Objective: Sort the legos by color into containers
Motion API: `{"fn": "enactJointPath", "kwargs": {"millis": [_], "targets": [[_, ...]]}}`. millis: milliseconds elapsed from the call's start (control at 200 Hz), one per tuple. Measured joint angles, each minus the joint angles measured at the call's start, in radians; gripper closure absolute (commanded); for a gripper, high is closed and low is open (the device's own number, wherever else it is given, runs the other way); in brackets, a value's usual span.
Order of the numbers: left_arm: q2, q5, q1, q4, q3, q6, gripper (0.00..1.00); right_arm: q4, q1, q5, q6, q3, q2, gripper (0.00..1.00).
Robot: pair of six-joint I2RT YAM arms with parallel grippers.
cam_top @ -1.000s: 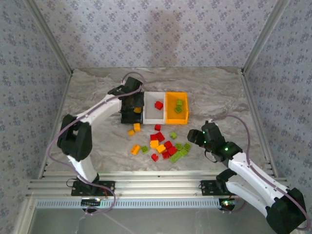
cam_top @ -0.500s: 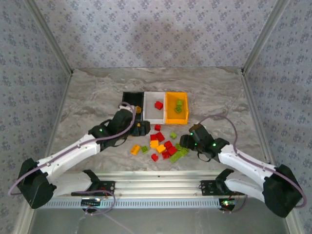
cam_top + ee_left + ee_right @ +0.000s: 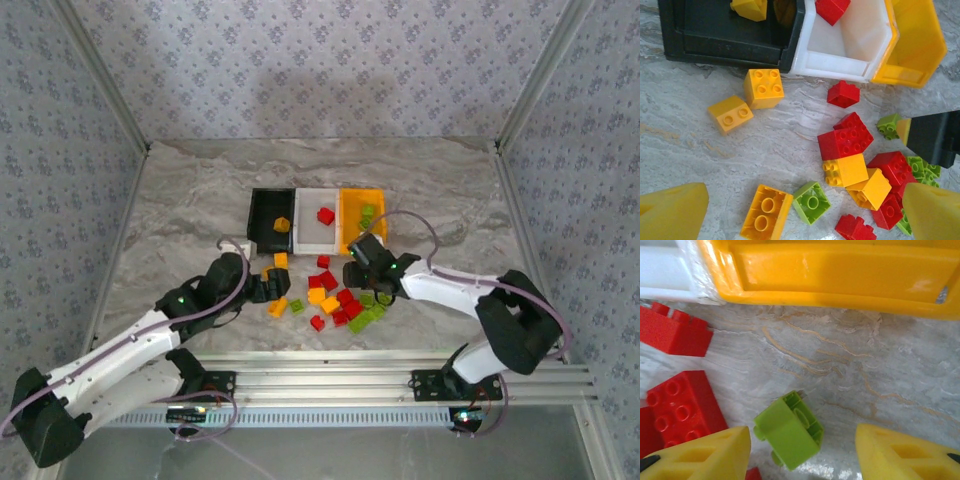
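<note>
Pulled away from the black bin (image 3: 262, 212) just left of the white bin (image 3: 308, 234), leaving a yellow lego (image 3: 282, 224) inside. Now raised with the left gripper (image 3: 272, 290), near and left of the white bin, jaws spread wide over the surface (image 3: 180, 220). Swung in with the right gripper (image 3: 360, 268), near right of the white bin, jaws narrowed but parted astride a lime green lego (image 3: 787, 430), not touching. Still heaped before the white bin: loose legos (image 3: 335, 300).

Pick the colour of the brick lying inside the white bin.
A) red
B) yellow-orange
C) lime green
A: the white bin holds a single red brick. The yellow-orange brick lies in the black bin, and the green bricks are in the orange bin.
</note>
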Motion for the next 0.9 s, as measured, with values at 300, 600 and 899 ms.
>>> {"fn": "enactJointPath", "kwargs": {"millis": [300,600,899], "targets": [[-0.023,-0.019,0.001,0.000,-0.016,-0.011,0.01,0.011,-0.004,0.001,-0.022,0.026,0.063,0.60],[-0.023,-0.040,0.001,-0.002,-0.023,-0.018,0.01,0.007,-0.007,0.009,-0.016,0.040,0.098,0.43],[-0.023,-0.055,0.002,-0.024,-0.026,-0.026,0.01,-0.011,-0.011,0.035,-0.016,0.058,0.122,0.68]]}}
